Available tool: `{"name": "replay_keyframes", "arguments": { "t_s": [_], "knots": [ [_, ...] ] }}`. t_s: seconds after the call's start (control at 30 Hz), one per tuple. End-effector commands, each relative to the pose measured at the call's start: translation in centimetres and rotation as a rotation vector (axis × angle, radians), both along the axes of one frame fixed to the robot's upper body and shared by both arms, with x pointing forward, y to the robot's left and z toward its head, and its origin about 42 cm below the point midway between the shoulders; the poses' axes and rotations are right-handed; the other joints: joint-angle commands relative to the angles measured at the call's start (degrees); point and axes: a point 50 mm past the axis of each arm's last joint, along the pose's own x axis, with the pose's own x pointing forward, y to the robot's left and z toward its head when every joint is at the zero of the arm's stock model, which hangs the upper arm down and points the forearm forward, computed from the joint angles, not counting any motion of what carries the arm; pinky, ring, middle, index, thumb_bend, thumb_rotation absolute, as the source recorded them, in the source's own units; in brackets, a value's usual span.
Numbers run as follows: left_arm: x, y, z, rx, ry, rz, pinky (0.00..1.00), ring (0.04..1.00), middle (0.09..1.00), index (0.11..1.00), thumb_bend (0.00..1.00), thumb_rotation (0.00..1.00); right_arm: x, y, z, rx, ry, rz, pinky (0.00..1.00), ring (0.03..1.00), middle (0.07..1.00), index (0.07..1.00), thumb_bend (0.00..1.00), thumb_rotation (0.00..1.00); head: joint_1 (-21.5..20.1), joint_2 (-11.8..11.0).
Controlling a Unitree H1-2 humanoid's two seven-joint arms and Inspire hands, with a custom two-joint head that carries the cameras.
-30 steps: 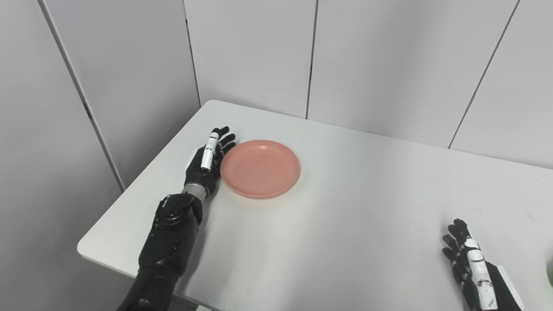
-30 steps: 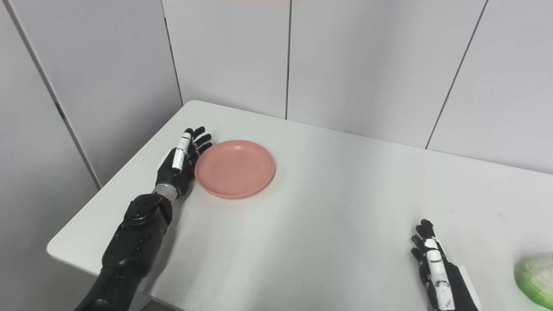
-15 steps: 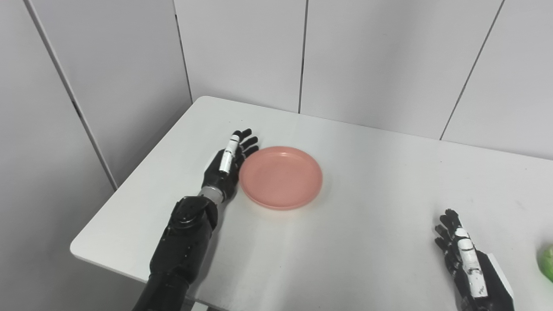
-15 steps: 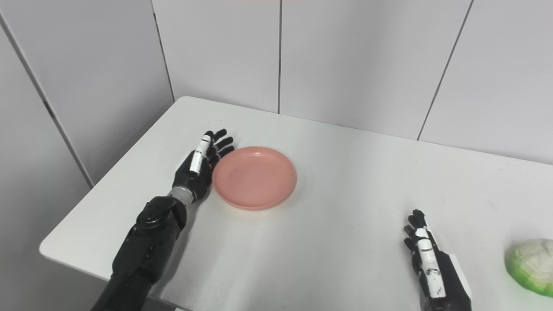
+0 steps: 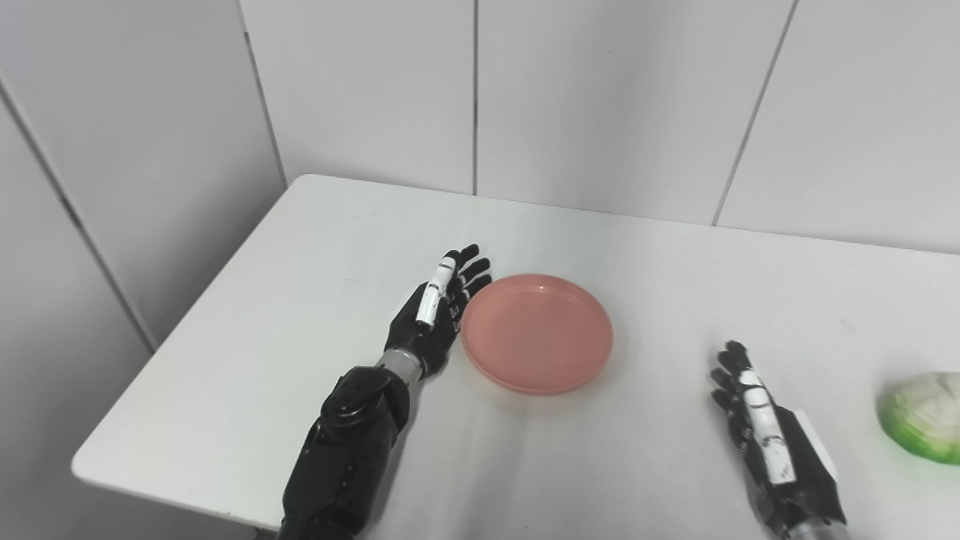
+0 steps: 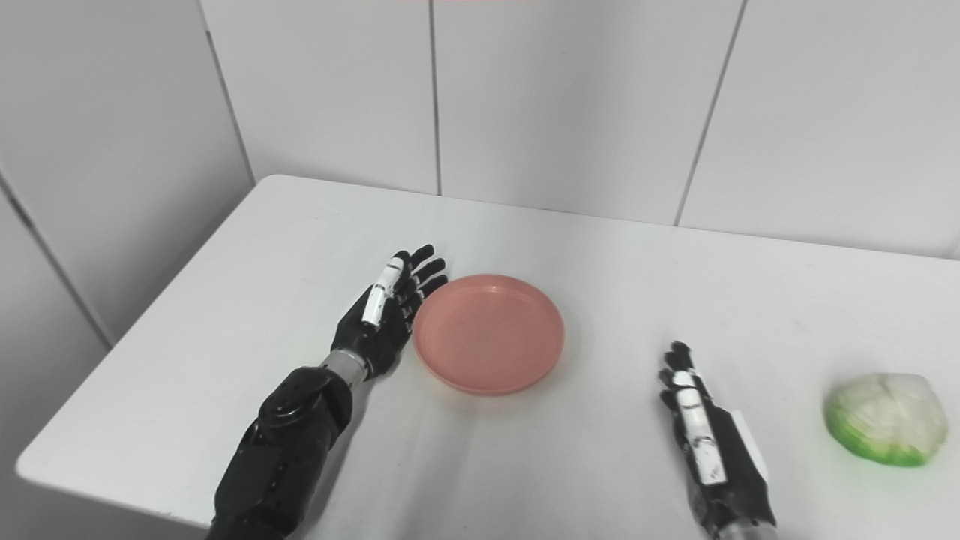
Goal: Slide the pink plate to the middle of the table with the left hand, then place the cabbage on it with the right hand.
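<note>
One step nearly done: the pink plate (image 6: 488,333) has been pushed toward the middle of the table (image 6: 247,247).

Over the last second it slid inward from near the left edge, the left hand (image 6: 388,311) flat on edge against its left rim, fingers straight, grasping nothing. The head has turned too, so part of the shift is the camera's. The right hand (image 6: 701,431) waits flat and unclenched on the table, well apart from the cabbage (image 6: 885,430) lying near the right edge, untouched.

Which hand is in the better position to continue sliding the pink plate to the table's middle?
The left hand: it lies flat against the pink plate on its left rim. The right hand rests apart, nearer the cabbage.
</note>
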Motion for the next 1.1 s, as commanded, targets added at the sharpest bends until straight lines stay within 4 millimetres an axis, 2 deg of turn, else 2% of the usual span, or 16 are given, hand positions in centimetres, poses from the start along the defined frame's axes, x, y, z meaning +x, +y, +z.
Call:
{"name": "replay_keyframes", "arguments": {
  "t_s": [0.0,0.4,0.5,0.6,0.9,1.07],
  "knots": [
    [-0.2,-1.6,-0.7,-0.016,0.049,-0.044,0.95,0.941,0.939,0.927,0.32,1.00,0.1,0.8,0.3,0.012,-0.012,0.017,1.00,1.000,1.000,1.000,0.25,1.00,-0.96,-0.03],
    [-0.9,-3.7,-1.5,-0.066,0.027,-0.090,0.97,0.953,0.953,0.940,0.33,1.00,0.0,1.8,0.1,0.020,-0.009,-0.008,1.00,0.994,1.000,1.000,0.25,1.00,-5.99,-0.08],
    [-1.3,-4.1,-1.6,-0.076,0.021,-0.107,0.97,0.954,0.956,0.941,0.34,1.00,0.0,2.0,0.0,0.014,-0.014,-0.009,1.00,0.998,1.000,1.000,0.26,1.00,-8.38,-0.06],
    [-1.6,-4.1,-1.7,-0.063,0.007,-0.120,0.97,0.960,0.957,0.944,0.35,1.00,0.0,2.2,0.0,0.013,-0.022,-0.015,1.00,0.996,1.000,1.000,0.26,1.00,-10.38,-0.14],
    [-1.7,-3.7,-2.1,-0.060,0.007,-0.108,0.97,0.957,0.957,0.936,0.36,1.00,0.3,2.1,-0.3,0.014,-0.038,-0.052,1.00,0.993,1.000,1.000,0.27,1.00,-12.64,-0.30],
    [-1.8,-3.4,-2.7,-0.057,0.009,-0.104,0.95,0.950,0.948,0.924,0.37,1.00,0.3,2.1,-0.6,0.025,-0.043,-0.071,1.00,0.988,0.999,1.000,0.27,1.00,-16.17,-0.69]
  ]
}}
